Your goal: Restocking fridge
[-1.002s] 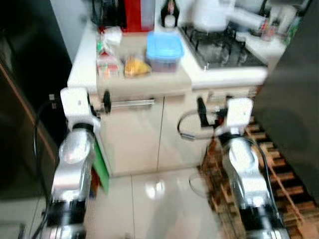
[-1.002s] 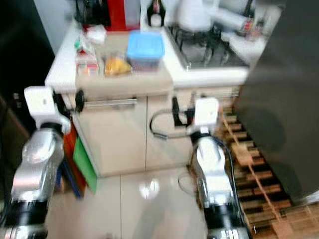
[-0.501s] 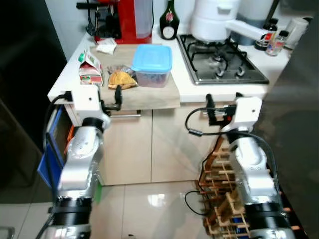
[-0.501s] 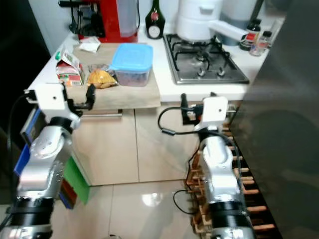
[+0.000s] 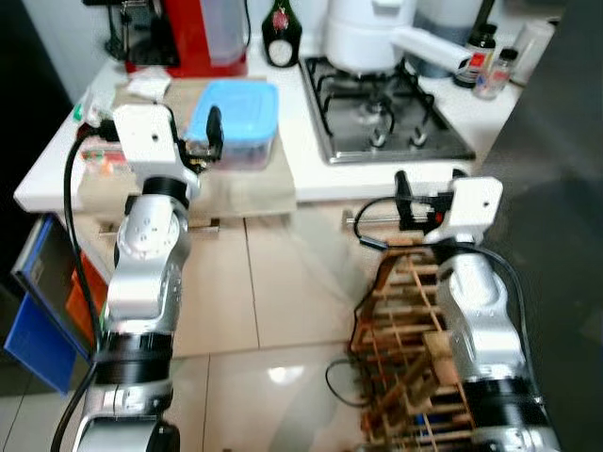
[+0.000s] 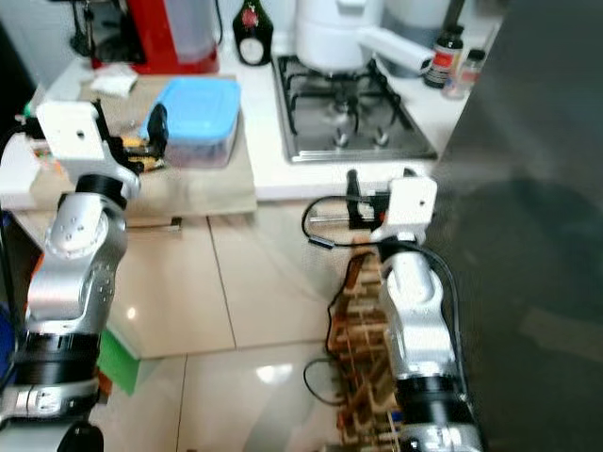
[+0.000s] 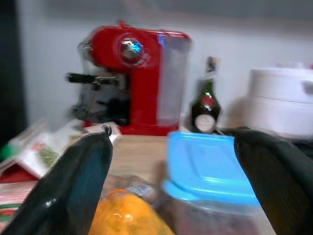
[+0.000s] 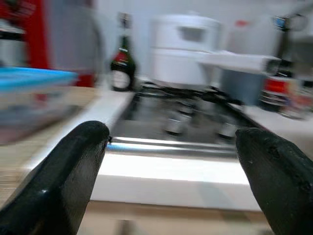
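— On the board at the counter's left end, where's the food?
— The blue-lidded box (image 5: pixel 232 122) lies just ahead of my left gripper (image 7: pixel 173 188), fingers spread wide, empty; an orange packet (image 7: pixel 128 216) lies between them.
— And the right?
— My right gripper (image 8: pixel 171 171), open and empty, faces the stove (image 5: pixel 382 118), farther off.

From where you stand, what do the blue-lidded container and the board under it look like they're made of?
The container looks like plastic: an opaque matte blue lid over a clear, see-through tub. The board looks like pale wood or bamboo, matte tan with faint grain, though laminate can't be ruled out.
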Tool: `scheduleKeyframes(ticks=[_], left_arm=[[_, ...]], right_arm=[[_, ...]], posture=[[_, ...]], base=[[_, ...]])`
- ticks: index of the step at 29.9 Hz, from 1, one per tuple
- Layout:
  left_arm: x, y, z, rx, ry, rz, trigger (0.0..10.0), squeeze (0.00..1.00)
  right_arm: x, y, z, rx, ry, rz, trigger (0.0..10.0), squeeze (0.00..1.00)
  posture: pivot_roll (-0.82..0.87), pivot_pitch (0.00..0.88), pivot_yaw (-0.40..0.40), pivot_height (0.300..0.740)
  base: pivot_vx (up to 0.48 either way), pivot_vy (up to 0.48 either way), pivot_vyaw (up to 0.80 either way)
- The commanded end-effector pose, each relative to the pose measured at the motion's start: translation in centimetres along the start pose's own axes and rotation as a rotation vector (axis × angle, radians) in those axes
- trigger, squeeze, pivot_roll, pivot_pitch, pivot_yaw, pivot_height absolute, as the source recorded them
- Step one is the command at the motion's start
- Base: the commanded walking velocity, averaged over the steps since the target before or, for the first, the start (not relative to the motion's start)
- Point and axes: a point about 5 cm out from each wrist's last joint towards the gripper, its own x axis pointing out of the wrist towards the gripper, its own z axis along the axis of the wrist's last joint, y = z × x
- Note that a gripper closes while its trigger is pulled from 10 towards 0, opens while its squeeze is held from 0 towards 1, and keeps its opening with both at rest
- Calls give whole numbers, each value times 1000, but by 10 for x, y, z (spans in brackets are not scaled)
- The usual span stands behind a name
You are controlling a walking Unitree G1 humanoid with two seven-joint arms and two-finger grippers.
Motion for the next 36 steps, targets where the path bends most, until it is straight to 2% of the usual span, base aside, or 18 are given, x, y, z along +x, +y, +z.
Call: scheduleKeyframes(ticks=[1,3,5,6,11,13,17,19,20,25,30,36], left_arm=[[12,4,-1,-65,46,49,10000,0],[25,8,0,-140,76,86,10000,0],[27,9,0,-161,80,87,10000,0],[39,11,0,-211,94,96,10000,0],[52,12,-7,-278,146,101,10000,0],[56,8,-11,-331,171,78,10000,0],[60,6,-15,-335,190,96,10000,0],[63,13,-15,-353,197,162,10000,0],[63,13,-15,-353,197,162,10000,0],[70,4,-5,-402,149,143,10000,0],[74,0,4,-444,104,120,10000,0],[75,-3,5,-448,86,128,10000,0]], right_arm=[[2,0,9,-8,-31,0,10000,0],[1,2,10,-7,-33,6,10000,0],[0,2,10,-7,-34,6,10000,0],[-1,2,13,-2,-40,2,10000,0],[-7,5,22,16,-57,6,10000,0],[-14,6,28,18,-63,18,10000,0],[-32,0,34,4,-44,29,10000,0],[-44,-5,32,-14,-3,26,10000,0],[-44,-5,32,-14,-3,26,10000,0],[-63,-9,38,-31,34,20,10000,0],[-74,-13,44,-52,56,7,10000,0],[-81,-14,47,-56,83,-6,10000,0]], posture=[[-28,0,2,740],[-38,0,7,740],[-38,0,7,740],[-61,14,11,740],[-90,48,6,740],[-139,93,-8,740],[-191,132,-21,740],[-214,150,-30,740],[-214,150,-30,740],[-294,190,-54,740],[-328,199,-57,740],[-339,199,-39,740]], base=[[0,0,0],[0,0,0],[0,0,0],[0,0,0],[0,0,0],[0,0,0],[0,0,0],[0,0,0],[0,0,0],[0,0,0],[0,0,0],[0,0,0]])
